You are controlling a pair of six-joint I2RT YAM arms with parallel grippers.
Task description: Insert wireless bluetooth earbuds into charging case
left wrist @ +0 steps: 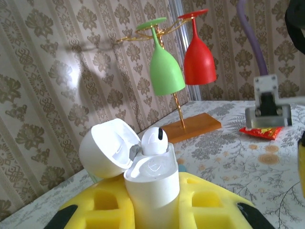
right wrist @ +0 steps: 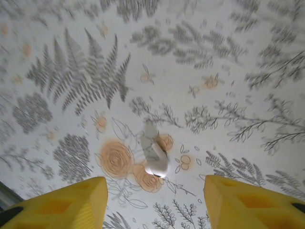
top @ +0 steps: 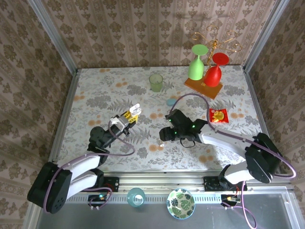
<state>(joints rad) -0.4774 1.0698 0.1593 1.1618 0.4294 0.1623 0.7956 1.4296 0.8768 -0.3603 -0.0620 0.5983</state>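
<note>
One earbud [left wrist: 155,140], white with a dark spot, stands in the case [left wrist: 151,186] with its head proud of the rim. The left wrist view does not show whether it is pushed fully home. The lid [left wrist: 106,149] is swung back and open. The other well is probably free, but it is hidden behind the first piece. The second earbud [right wrist: 155,161], also white, lies on its side on the table [right wrist: 248,57], on an orange flower of the print, apart from the case.

The left gripper [top: 127,117] is clamped on the case's lower body, with a yellow pad on either side, and holds it with the open mouth pointing away from the wrist. The right gripper [right wrist: 153,193] hangs over the second earbud with its fingers [right wrist: 62,202] spread wide. The piece sits between them and touches neither.

On this reading the task is about half done: one piece is in, and the case is held open and ready. What is left is to pinch the small, smooth second earbud, carry it across to the case, seat it in the free well, and perhaps shut the lid.
</note>
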